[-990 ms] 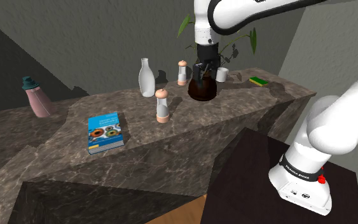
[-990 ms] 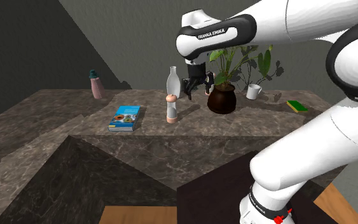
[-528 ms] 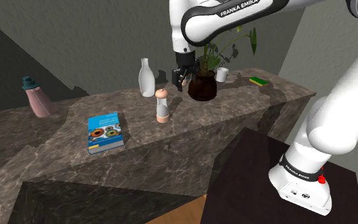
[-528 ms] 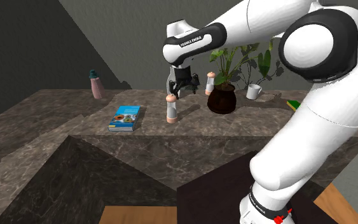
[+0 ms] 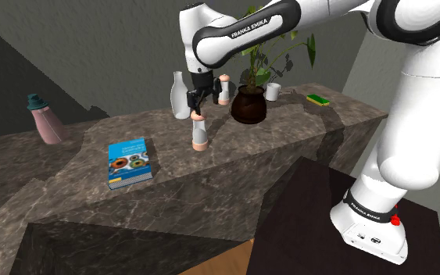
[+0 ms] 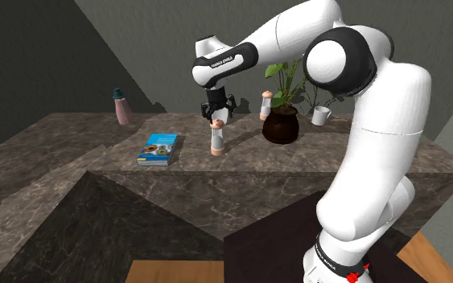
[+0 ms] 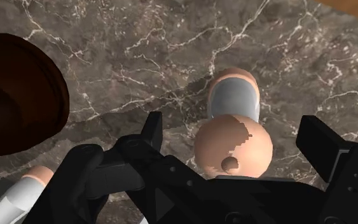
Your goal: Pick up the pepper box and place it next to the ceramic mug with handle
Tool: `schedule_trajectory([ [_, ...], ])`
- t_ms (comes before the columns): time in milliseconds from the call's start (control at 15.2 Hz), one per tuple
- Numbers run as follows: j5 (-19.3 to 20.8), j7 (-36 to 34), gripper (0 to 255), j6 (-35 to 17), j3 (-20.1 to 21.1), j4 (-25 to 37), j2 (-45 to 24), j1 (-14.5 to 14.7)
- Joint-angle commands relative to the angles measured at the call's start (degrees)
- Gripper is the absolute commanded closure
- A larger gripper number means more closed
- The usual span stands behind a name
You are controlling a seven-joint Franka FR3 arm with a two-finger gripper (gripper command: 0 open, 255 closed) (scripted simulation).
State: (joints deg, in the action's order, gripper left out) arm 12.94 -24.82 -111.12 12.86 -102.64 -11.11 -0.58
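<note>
Dark marbled bench [image 5: 280,152] runs across the scene w/ a same-height section turning toward the camera at its near left. White arm [image 5: 413,101] rises from a dark box stand [image 5: 304,211] at shoulder view's lower right and arcs up and left over the bench.

Potted plant, dark brown round pot [image 5: 249,107], sits mid-bench toward the far side. Blue book [image 5: 129,162] lies flat at the near left. White bottle [image 5: 180,95] stands upright far-left of the pot. Pink bottle w/ teal cap [image 5: 46,123] stands far left, well apart from the rest.

Pepper box [image 5: 199,133], a pale pink grinder w/ grey mid-section, stands upright near the bench middle, btwn book and pot, on the near side of the white bottle. A 2nd, similar grinder [image 5: 224,90] stands just left of the pot at the far side. White mug w/ handle [image 5: 273,91] is far right of the pot, well apart from the pepper box, pot btwn them. Green/yellow sponge [image 5: 317,99] lies right of the mug.

Gripper [image 5: 197,109] hangs straight above the pepper box, pointing down. In wrist view the fingers [image 7: 320,146] are spread wide, the grinder's round cap btwn them w/ gaps both sides; nothing gripped.
</note>
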Motion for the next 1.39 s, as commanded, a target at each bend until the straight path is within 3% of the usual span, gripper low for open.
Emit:
schedule_trajectory([
  [0, 1.5, -1.2, 0, 0.7, 0.0, 5.5, -4.8, 0.8],
  [528, 2.5, -1.9, 0, -4.4, -0.6, 2.8, -7.2, 0.6],
  [1056, 2.5, -1.9, 0, -4.4, -0.6, 2.8, -7.1, 0.6],
  [1122, 2.5, -1.9, 255, -4.4, -0.6, 2.8, -7.1, 0.6],
  [1320, 2.5, -1.9, 255, -4.4, -0.6, 2.8, -7.1, 0.6],
])
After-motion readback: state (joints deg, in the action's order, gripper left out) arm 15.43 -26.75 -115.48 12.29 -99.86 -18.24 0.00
